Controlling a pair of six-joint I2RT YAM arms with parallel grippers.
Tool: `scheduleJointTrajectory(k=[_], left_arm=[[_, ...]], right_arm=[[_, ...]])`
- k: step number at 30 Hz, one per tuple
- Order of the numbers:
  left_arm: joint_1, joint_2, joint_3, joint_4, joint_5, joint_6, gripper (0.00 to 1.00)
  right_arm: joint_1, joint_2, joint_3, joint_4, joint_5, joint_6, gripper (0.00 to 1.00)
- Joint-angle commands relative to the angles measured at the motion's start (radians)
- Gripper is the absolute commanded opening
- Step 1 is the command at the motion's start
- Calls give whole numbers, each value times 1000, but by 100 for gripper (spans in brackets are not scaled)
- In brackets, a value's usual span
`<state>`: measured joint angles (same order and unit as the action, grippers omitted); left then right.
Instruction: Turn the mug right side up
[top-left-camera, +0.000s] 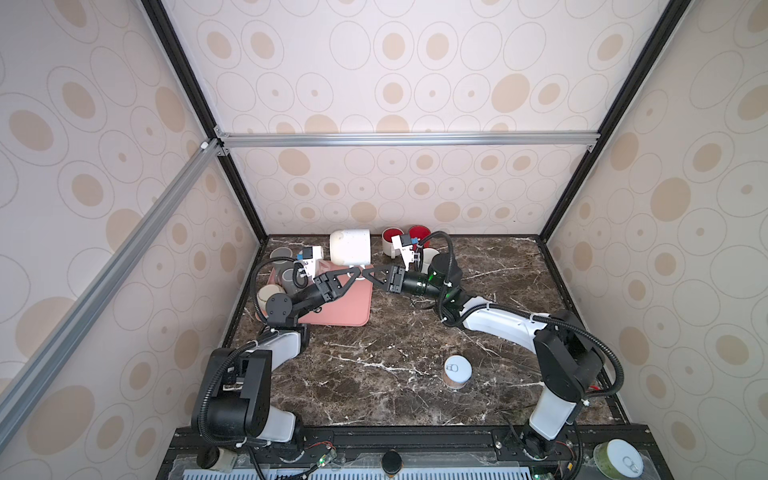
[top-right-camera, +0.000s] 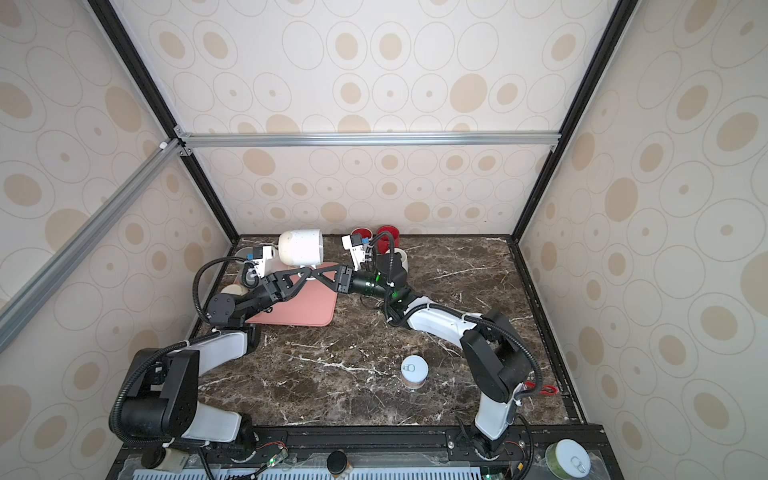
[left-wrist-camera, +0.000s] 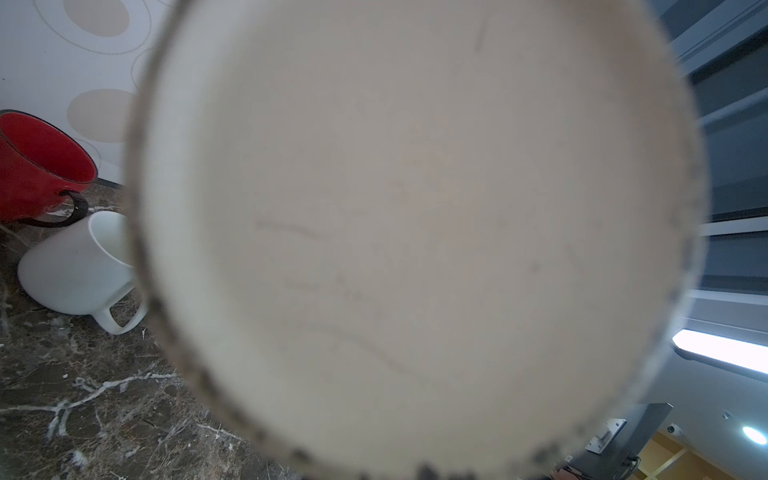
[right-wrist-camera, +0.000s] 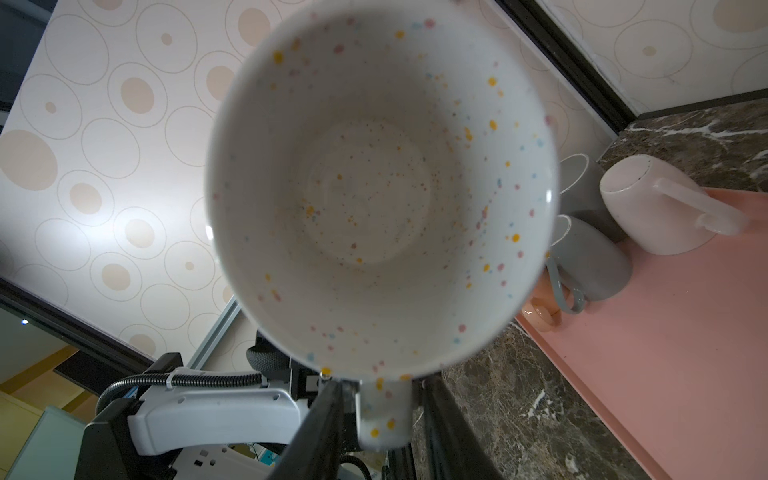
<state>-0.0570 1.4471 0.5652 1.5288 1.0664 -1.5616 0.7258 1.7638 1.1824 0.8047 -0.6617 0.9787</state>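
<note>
In both top views the mug (top-left-camera: 350, 246) (top-right-camera: 300, 247) is seen held clear of the table (top-left-camera: 395, 353), on its side, near the far edge of the pink mat (top-left-camera: 349, 311), with its base turned to the left and its mouth to the right. Its handle (top-left-camera: 358, 266) is hung beneath it, and there the left gripper (top-left-camera: 360, 272) and the right gripper (top-left-camera: 367, 273) are set tip to tip from opposite sides. The left gripper appears to be clamped on the handle, though its pads are hidden in every view. In the left wrist view little but the mug's blurred base (left-wrist-camera: 415, 232) is shown, with a red mug (left-wrist-camera: 41, 166) and a white cup (left-wrist-camera: 79, 266) beyond it on the table. In the right wrist view the speckled inside of the mug is faced. There the right gripper's fingers (right-wrist-camera: 324, 415) are set either side of the handle, parted, with a narrow gap shown on one side. Grey mugs (right-wrist-camera: 590, 257) and an upturned pink mug (right-wrist-camera: 648, 208) are stood on the mat. A can (top-left-camera: 458, 369) is stood well apart, toward the front.
</note>
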Motion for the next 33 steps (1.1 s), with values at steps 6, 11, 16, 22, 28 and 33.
scheduleJointTrajectory(k=[6, 11, 16, 22, 28, 33], left_arm=[[3, -45, 27, 313, 6, -28, 0], [2, -41, 28, 312, 13, -34, 0], [2, -33, 25, 311, 15, -38, 0], [3, -26, 24, 312, 21, -46, 12], [3, -22, 28, 312, 19, -50, 30], [14, -18, 4, 286, -12, -47, 33]], right_arm=[[10, 40, 44, 55, -21, 44, 28], [10, 53, 52, 79, -27, 63, 21], [10, 65, 55, 111, -26, 87, 8], [10, 40, 37, 99, -10, 60, 0], [10, 17, 24, 104, 7, 43, 0], [10, 1, 2, 128, 30, 42, 0]])
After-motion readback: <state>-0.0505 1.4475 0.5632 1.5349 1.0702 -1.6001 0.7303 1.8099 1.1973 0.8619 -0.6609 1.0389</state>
